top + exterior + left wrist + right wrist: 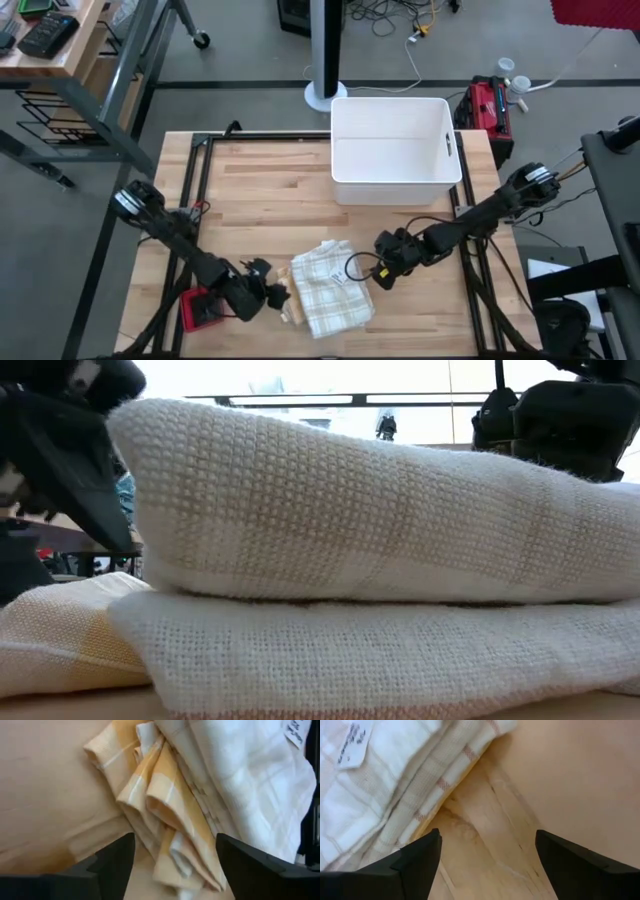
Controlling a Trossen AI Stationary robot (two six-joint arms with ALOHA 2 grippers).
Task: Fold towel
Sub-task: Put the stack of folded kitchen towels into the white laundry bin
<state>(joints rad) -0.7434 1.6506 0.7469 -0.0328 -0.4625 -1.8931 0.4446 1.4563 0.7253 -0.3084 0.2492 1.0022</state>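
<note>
The left gripper (pixel 272 296) sits low over the near part of the pale wooden slatted table (pixel 260 190), just beside the left edge of the cream, tan-checked woven towel (pixel 330 285). Its two dark fingers (pixel 112 865) stand wide apart with nothing between them but bare wood and the loose yellow-striped corner folds of the cloth; they clamp on nothing, though the crumpled corner lies right at the fingertips.

The right gripper (pixel 372 274) rests at the towel's opposite, right edge. Its fingers (pixel 420 860) are likewise spread wide, empty, with bare tabletop showing between them and the folded cloth edge just beside one finger.

The towel lies near the front of the table, between the two grippers, folded into a thick stack of layers. Seen from table height, a plump upper fold rests on a flatter lower one (pixel 380 650). A small white printed label (pixel 351 746) shows on its top face. At the left side a bunched, yellowish corner (pixel 165 815) sticks out from under the stack, not tucked in.

Behind it stands a white rectangular plastic bin (pixel 395 150), well apart.
</note>
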